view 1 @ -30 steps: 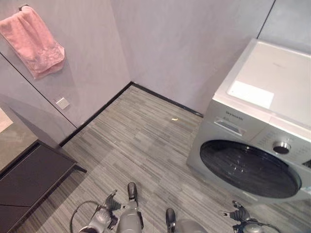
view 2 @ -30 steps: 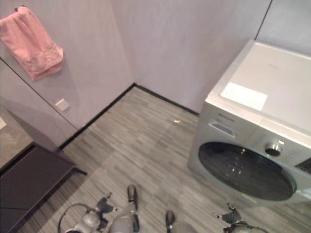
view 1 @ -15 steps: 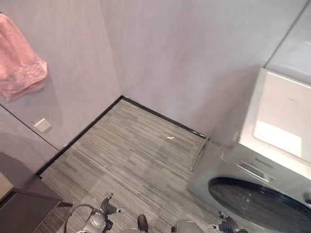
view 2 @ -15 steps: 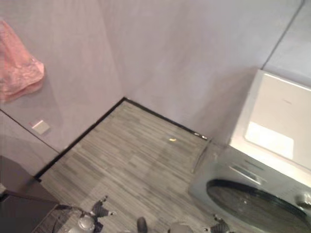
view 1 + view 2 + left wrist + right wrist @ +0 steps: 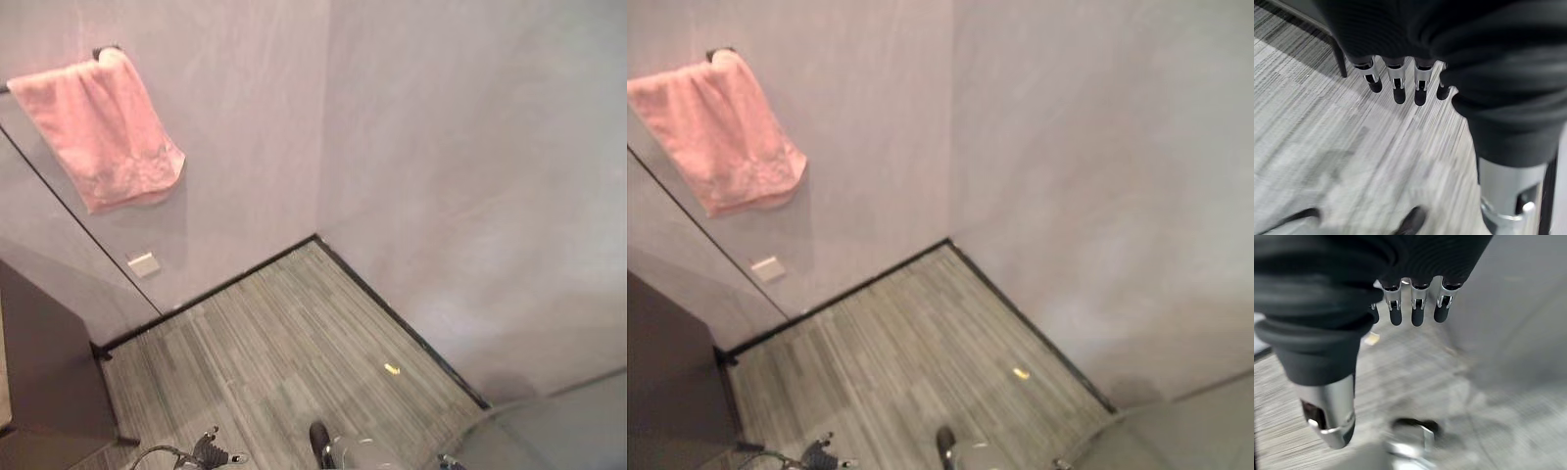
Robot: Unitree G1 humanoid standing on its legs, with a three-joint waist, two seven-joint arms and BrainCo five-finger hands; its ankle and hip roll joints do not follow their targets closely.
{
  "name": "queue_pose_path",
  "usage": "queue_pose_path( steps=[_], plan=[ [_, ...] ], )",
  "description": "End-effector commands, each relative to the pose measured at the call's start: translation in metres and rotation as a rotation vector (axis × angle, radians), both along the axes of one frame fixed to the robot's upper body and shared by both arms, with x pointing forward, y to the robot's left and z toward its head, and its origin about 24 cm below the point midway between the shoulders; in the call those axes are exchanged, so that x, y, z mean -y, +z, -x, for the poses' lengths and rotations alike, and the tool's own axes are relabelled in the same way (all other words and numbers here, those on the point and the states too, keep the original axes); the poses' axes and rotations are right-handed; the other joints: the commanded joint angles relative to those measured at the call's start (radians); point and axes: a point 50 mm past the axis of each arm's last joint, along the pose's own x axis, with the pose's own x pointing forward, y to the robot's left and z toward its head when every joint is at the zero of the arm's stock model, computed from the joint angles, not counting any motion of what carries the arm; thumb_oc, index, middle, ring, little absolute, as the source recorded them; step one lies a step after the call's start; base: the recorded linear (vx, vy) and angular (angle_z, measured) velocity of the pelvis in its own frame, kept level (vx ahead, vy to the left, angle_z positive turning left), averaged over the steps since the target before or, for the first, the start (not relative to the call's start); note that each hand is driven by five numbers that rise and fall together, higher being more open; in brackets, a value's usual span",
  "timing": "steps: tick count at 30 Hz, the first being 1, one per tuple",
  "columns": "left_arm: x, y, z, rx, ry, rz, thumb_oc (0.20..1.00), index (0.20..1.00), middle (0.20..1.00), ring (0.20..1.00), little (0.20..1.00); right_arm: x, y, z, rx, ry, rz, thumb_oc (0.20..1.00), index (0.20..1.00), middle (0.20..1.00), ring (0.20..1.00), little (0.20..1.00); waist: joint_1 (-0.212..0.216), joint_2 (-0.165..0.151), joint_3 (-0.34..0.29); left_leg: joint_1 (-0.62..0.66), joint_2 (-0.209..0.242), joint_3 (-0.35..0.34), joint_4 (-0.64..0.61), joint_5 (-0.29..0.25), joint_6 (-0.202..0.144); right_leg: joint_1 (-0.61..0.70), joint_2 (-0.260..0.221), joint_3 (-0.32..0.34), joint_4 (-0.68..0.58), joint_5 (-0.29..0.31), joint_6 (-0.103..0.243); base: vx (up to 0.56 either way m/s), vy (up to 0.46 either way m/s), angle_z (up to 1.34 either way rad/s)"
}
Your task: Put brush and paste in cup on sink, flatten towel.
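A pink towel (image 5: 98,127) hangs bunched and crooked from a dark bar on the left wall, high up. My left hand (image 5: 211,454) hangs low at the bottom edge of the left eye view. In the left wrist view its fingers (image 5: 1399,84) point down at a slant over the striped floor and hold nothing. My right hand (image 5: 1418,308) also hangs over the floor with straight, empty fingers.
A dark cabinet (image 5: 44,362) stands against the left wall below the towel. A small wall plate (image 5: 144,263) sits low on that wall. A yellow scrap (image 5: 392,368) lies on the grey plank floor (image 5: 284,362) near the corner. The washing machine's pale edge (image 5: 568,426) shows at lower right.
The whole picture has swung, so the camera has turned left: the washing machine has slid out to the lower right and the towel is back in full view. Both hands still hang low.
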Motion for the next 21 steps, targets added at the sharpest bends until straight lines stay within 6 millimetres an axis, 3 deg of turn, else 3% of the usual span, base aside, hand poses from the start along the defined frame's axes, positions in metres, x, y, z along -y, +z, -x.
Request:
queue_pose_path(
  steps=[1, 2, 4, 5, 6, 7, 8, 11, 12, 14, 15, 16, 18, 19, 20, 21],
  plan=[
    [-0.014, 0.021, -0.042, 0.153, -0.008, -0.049, 1.000, 1.000, 1.000, 1.000, 1.000, 0.018, 0.011, -0.008, 0.063, 0.005, 0.056, 1.000, 1.000, 1.000, 1.000, 1.000, -0.017, -0.021, 0.084, 0.066, -0.013, 0.192, -0.465, 0.152, 0.107, 0.038, -0.077, 0.055, -0.039, 0.026, 0.147, 0.29, 0.043, 0.47],
    [-0.018, 0.021, -0.040, 0.154, 0.005, -0.058, 1.000, 1.000, 1.000, 1.000, 1.000, 0.020, 0.010, -0.007, 0.055, 0.004, 0.071, 1.000, 1.000, 1.000, 1.000, 1.000, -0.002, -0.018, 0.079, 0.024, -0.006, 0.196, -0.566, 0.143, 0.112, 0.055, -0.087, 0.049, -0.049, 0.003, 0.152, 0.39, 0.075, 0.26],
    [-0.018, 0.021, -0.037, 0.149, 0.006, -0.062, 1.000, 1.000, 1.000, 1.000, 1.000, 0.020, 0.011, -0.008, 0.057, 0.005, 0.074, 1.000, 1.000, 1.000, 1.000, 1.000, 0.001, -0.018, 0.076, 0.017, -0.008, 0.184, -0.618, 0.149, 0.110, 0.070, -0.094, 0.047, -0.056, -0.005, 0.157, 0.30, 0.117, 0.18],
    [-0.021, 0.019, -0.033, 0.140, 0.020, -0.069, 1.000, 1.000, 1.000, 1.000, 1.000, 0.019, 0.012, -0.010, 0.068, 0.021, 0.079, 1.000, 1.000, 1.000, 1.000, 1.000, 0.019, -0.003, 0.074, -0.012, 0.020, 0.143, -0.736, 0.223, 0.092, 0.101, -0.093, 0.055, -0.061, -0.027, 0.163, 0.22, 0.109, -0.08],
    [-0.021, 0.019, -0.033, 0.140, 0.020, -0.069, 1.000, 1.000, 1.000, 1.000, 1.000, 0.019, 0.012, -0.010, 0.067, 0.021, 0.079, 1.000, 1.000, 1.000, 1.000, 1.000, 0.018, -0.004, 0.075, -0.007, 0.018, 0.142, -0.741, 0.225, 0.092, 0.104, -0.094, 0.054, -0.061, -0.028, 0.164, 0.36, 0.198, -0.34],
    [-0.023, 0.019, -0.031, 0.141, 0.027, -0.074, 1.000, 1.000, 1.000, 1.000, 1.000, 0.019, 0.012, -0.011, 0.070, 0.038, 0.086, 1.000, 1.000, 1.000, 1.000, 1.000, 0.031, 0.003, 0.080, -0.037, 0.050, 0.110, -0.811, 0.283, 0.077, 0.125, -0.096, 0.068, -0.057, -0.050, 0.163, 0.36, 0.249, -0.38],
    [-0.025, 0.020, -0.031, 0.148, 0.038, -0.077, 1.000, 1.000, 1.000, 1.000, 1.000, 0.019, 0.012, -0.012, 0.062, 0.063, 0.095, 1.000, 1.000, 1.000, 1.000, 1.000, 0.040, 0.011, 0.086, -0.059, 0.105, 0.117, -0.876, 0.331, 0.055, 0.163, -0.119, 0.083, -0.058, -0.072, 0.171, 0.48, 0.343, -0.33],
    [-0.030, 0.020, -0.027, 0.145, 0.036, -0.090, 1.000, 1.000, 1.000, 1.000, 1.000, 0.018, 0.012, -0.015, 0.059, 0.086, 0.094, 1.000, 1.000, 1.000, 1.000, 1.000, 0.052, 0.029, 0.066, -0.063, 0.153, 0.213, -0.883, 0.382, 0.037, 0.223, -0.151, 0.094, -0.061, -0.102, 0.190, 0.48, 0.428, -0.44],
    [-0.033, 0.020, -0.023, 0.137, 0.025, -0.096, 1.000, 1.000, 1.000, 1.000, 1.000, 0.017, 0.013, -0.016, 0.068, 0.084, 0.087, 1.000, 1.000, 1.000, 1.000, 1.000, 0.057, 0.030, 0.049, -0.078, 0.118, 0.185, -0.815, 0.351, 0.055, 0.255, -0.200, 0.101, -0.048, -0.127, 0.207, 0.43, 0.519, -0.08],
    [-0.031, 0.021, -0.027, 0.144, -0.031, -0.100, 1.000, 1.000, 1.000, 1.000, 1.000, 0.017, 0.014, -0.019, 0.083, 0.084, 0.082, 1.000, 1.000, 1.000, 1.000, 1.000, 0.061, 0.019, 0.044, -0.123, 0.076, 0.189, -0.706, 0.305, 0.066, 0.266, -0.257, 0.101, -0.044, -0.098, 0.230, 0.26, 0.432, -0.29],
    [-0.031, 0.021, -0.027, 0.145, -0.031, -0.100, 1.000, 1.000, 1.000, 1.000, 1.000, 0.017, 0.014, -0.019, 0.083, 0.084, 0.082, 1.000, 1.000, 1.000, 1.000, 1.000, 0.063, 0.021, 0.042, -0.126, 0.079, 0.189, -0.705, 0.305, 0.066, 0.262, -0.254, 0.103, -0.045, -0.096, 0.230, 0.16, 0.314, -0.22],
    [-0.032, 0.022, -0.027, 0.145, -0.048, -0.106, 1.000, 1.000, 1.000, 1.000, 1.000, 0.015, 0.014, -0.021, 0.089, 0.089, 0.075, 1.000, 1.000, 1.000, 1.000, 1.000, 0.066, 0.012, 0.042, -0.130, 0.062, 0.198, -0.667, 0.270, 0.082, 0.256, -0.286, 0.106, -0.040, -0.062, 0.240, 0.15, 0.311, 0.16],
    [-0.030, 0.022, -0.025, 0.138, -0.093, -0.102, 1.000, 1.000, 1.000, 1.000, 1.000, 0.016, 0.016, -0.024, 0.097, 0.094, 0.081, 1.000, 1.000, 1.000, 1.000, 1.000, 0.073, 0.000, 0.034, -0.133, 0.020, 0.218, -0.620, 0.208, 0.114, 0.232, -0.349, 0.113, -0.019, 0.076, 0.249, 0.24, 0.508, 0.08],
    [-0.031, 0.025, -0.029, 0.151, -0.122, -0.104, 1.000, 1.000, 1.000, 1.000, 1.000, 0.013, 0.017, -0.031, 0.114, 0.106, 0.075, 1.000, 1.000, 1.000, 1.000, 1.000, 0.080, 0.003, 0.041, -0.108, -0.007, 0.214, -0.634, 0.182, 0.130, 0.190, -0.355, 0.109, 0.012, 0.150, 0.237, 0.16, 0.403, -0.17],
    [-0.031, 0.025, -0.029, 0.151, -0.122, -0.104, 1.000, 1.000, 1.000, 1.000, 1.000, 0.013, 0.017, -0.031, 0.114, 0.106, 0.075, 1.000, 1.000, 1.000, 1.000, 1.000, 0.081, 0.003, 0.038, -0.110, -0.006, 0.215, -0.637, 0.185, 0.130, 0.186, -0.354, 0.110, 0.011, 0.153, 0.236, 0.24, 0.544, -0.06],
    [-0.030, 0.026, -0.030, 0.151, -0.163, -0.109, 1.000, 1.000, 1.000, 1.000, 1.000, 0.007, 0.017, -0.037, 0.133, 0.120, 0.058, 1.000, 1.000, 1.000, 1.000, 1.000, 0.081, 0.004, 0.037, -0.066, -0.051, 0.208, -0.675, 0.165, 0.149, 0.183, -0.308, 0.112, 0.045, 0.165, 0.235, 0.13, 0.273, -0.09]
  ],
)
